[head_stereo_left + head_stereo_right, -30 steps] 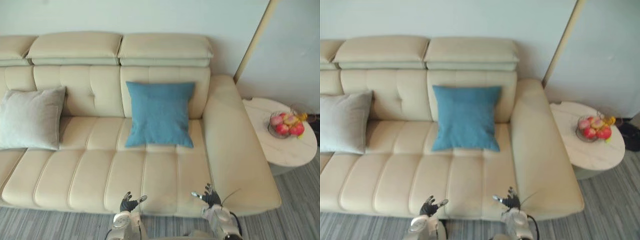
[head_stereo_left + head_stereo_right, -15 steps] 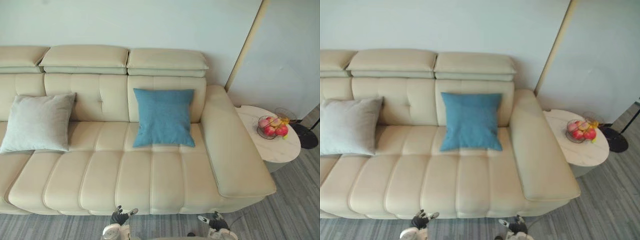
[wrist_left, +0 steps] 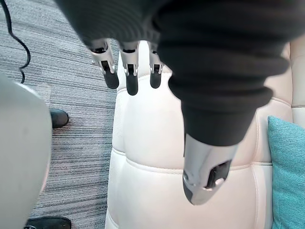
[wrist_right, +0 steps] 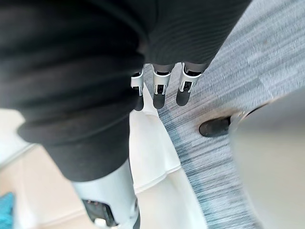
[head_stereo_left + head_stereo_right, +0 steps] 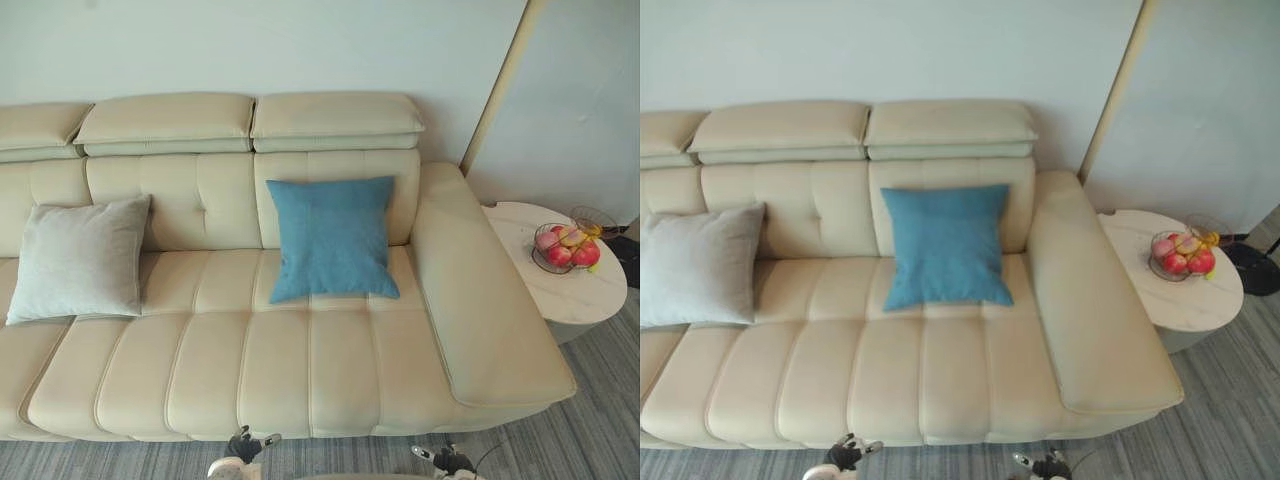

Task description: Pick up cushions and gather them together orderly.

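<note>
Nothing gathered yet: blue cushion (image 5: 330, 238) centre, grey cushion (image 5: 82, 258) at 9 o'clock, well apart. Left hand (image 5: 243, 444), right hand (image 5: 446, 459) spread, empty.

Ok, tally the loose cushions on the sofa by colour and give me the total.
Blue cushion: 1
Grey cushion: 1
Total: 2, both on the sofa
</note>
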Motion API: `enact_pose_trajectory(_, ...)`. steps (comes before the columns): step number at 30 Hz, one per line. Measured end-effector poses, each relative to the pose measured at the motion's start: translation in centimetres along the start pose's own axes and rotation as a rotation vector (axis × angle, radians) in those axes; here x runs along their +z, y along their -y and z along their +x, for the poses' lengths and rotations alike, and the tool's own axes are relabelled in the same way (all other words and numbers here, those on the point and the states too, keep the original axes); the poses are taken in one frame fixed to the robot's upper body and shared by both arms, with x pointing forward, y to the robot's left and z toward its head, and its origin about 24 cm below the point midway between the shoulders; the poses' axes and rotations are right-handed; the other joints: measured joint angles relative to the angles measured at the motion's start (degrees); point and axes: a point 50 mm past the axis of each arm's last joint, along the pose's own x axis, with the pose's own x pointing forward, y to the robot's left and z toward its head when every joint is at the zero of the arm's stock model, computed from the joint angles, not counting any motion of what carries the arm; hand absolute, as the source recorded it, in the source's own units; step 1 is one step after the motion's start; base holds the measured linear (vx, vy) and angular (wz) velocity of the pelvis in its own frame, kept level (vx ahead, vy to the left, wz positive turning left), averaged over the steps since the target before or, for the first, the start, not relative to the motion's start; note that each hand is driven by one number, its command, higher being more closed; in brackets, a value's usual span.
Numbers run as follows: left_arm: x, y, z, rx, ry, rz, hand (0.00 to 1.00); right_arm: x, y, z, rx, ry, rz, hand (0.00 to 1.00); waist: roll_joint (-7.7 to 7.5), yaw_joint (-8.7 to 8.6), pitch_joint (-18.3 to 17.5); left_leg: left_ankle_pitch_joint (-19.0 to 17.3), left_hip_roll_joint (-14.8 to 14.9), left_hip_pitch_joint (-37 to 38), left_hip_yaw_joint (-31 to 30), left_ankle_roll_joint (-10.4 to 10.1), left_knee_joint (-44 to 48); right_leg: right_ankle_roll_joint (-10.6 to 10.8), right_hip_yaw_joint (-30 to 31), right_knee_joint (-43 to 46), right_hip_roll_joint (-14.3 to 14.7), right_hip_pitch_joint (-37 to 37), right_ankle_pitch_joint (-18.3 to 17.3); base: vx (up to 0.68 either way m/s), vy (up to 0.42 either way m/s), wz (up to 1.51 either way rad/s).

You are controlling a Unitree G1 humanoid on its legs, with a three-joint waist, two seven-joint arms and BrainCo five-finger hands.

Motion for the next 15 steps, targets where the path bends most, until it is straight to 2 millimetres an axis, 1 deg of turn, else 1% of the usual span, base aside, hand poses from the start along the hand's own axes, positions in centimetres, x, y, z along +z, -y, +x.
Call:
enact_pose_trajectory(4,-0.3,-0.3,-0.1,0.007,-0.009,0.004,0.0,0.0,0.3,0.0,-0.005,0.002,-0.04,0.0,-0.13,-0.16,-0.02,0.0,-0.04,0.23,-0.08,0.0,-0.46,-0.1,0.04,0.01,0.0,-0.03,0.18,-0.06,-0.012,0.0)
enact_pose_trajectory(8,-0.4,-0.3,-0.1,0.008,-0.012,0.003,0.0,0.3,0.6,0.1,-0.007,0.01,-0.092,0.0,0.03,-0.15,0.03,0.01,-0.03,0.54,-0.08,-0.01,-0.45,0.4,0.3,0.0,0.0,0.03,0.52,-0.07,-0.021,-0.03)
enact_pose_trajectory(9,-0.2,-1.3,0.0,0.03,-0.008,0.018,0.0,1.2,0.3,0.3,0.009,0.036,-0.17,0.0,-0.14,-1.53,0.71,-0.02,-0.05,0.81,-1.7,-0.04,-0.68,0.45,-0.1,0.19,0.08,0.53,0.18,0.0,0.0,0.0)
enact_pose_trajectory(15,-0.2,-1.4,0.0,0.031,-0.008,0.018,0.0,1.1,0.4,0.2,0.008,0.034,-0.169,0.0,-0.18,-1.56,0.74,-0.01,-0.06,0.86,-1.81,-0.04,-0.67,0.45,-0.21,0.15,0.08,0.69,0.18,0.0,0.0,0.01)
